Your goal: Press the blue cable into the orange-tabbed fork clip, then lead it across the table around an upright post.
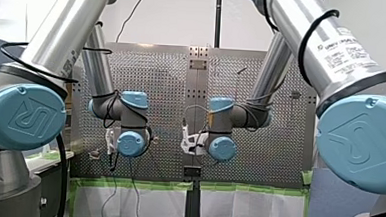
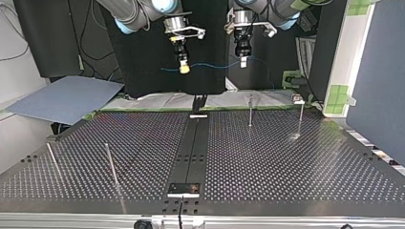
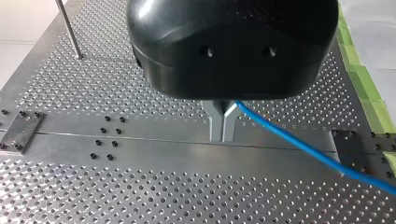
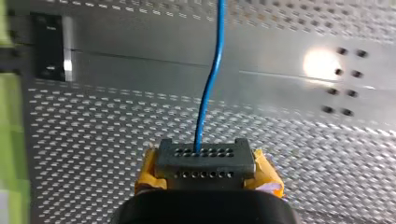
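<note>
Steel posts (image 2: 111,164) stand nearest in the top view, none wrapped yet. High above the table's (image 2: 286,162) far side, my right gripper (image 2: 183,68) and my left gripper (image 2: 243,61) each pinch the blue cable (image 2: 212,66), stretching a span between them, probably for lowering into the clip, which I cannot find.

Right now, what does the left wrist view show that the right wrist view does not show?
Only the left wrist view: my left gripper, its metal fingers shut on the thin blue cable, and a thin upright metal post. Only the right wrist view: my right gripper with yellow pads, shut on that cable. Both: the blue cable and the perforated metal table.
</note>
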You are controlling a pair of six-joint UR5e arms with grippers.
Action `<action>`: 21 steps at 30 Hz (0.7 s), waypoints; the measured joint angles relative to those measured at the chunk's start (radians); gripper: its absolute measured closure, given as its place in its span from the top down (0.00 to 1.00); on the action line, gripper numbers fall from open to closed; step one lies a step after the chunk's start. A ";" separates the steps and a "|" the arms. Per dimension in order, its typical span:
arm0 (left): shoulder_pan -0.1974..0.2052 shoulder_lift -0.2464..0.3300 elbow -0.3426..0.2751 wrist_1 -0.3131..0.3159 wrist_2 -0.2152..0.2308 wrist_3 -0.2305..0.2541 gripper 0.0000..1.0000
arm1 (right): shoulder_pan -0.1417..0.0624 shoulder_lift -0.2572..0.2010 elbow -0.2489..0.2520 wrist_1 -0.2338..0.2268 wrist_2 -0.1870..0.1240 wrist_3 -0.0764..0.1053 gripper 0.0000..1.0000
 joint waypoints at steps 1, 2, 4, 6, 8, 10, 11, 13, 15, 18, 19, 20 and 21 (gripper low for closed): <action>0.000 0.000 0.000 0.000 0.000 0.000 0.00 | 0.001 0.008 0.000 0.002 0.000 0.000 0.00; 0.000 0.000 0.000 0.000 0.000 0.000 0.00 | 0.001 0.018 0.000 0.003 0.000 0.000 0.00; 0.000 0.000 0.000 0.000 0.000 0.000 0.00 | 0.002 0.030 0.000 0.004 0.000 0.000 0.00; 0.000 0.000 0.000 0.000 0.000 0.000 0.00 | 0.002 0.036 0.000 0.005 0.000 0.000 0.00; 0.000 0.000 0.000 0.000 0.000 0.000 0.00 | 0.002 0.039 -0.001 0.005 0.000 0.000 0.00; 0.000 0.000 0.000 0.000 0.000 0.000 0.00 | 0.002 0.041 -0.001 0.005 0.000 0.000 0.00; 0.000 0.000 0.000 0.000 0.000 0.000 0.00 | 0.002 0.041 -0.001 0.005 0.000 0.000 0.00; 0.000 0.000 0.000 0.000 0.000 0.000 0.00 | 0.002 0.041 -0.001 0.005 0.000 0.000 0.00; 0.001 0.000 -0.001 -0.001 0.001 0.001 0.00 | 0.002 0.041 -0.001 0.005 0.000 0.000 0.00; 0.006 0.000 -0.009 -0.013 0.014 0.004 0.00 | 0.002 0.041 -0.001 0.005 0.000 0.000 0.00; 0.008 0.000 -0.012 -0.023 0.023 0.005 0.00 | 0.002 0.041 -0.001 0.005 0.000 -0.001 0.00; 0.009 0.000 -0.013 -0.031 0.030 0.005 0.00 | 0.002 0.041 -0.001 0.005 0.000 -0.001 0.00; 0.010 0.000 -0.015 -0.038 0.039 0.006 0.00 | 0.002 0.041 -0.001 0.005 0.000 0.000 0.00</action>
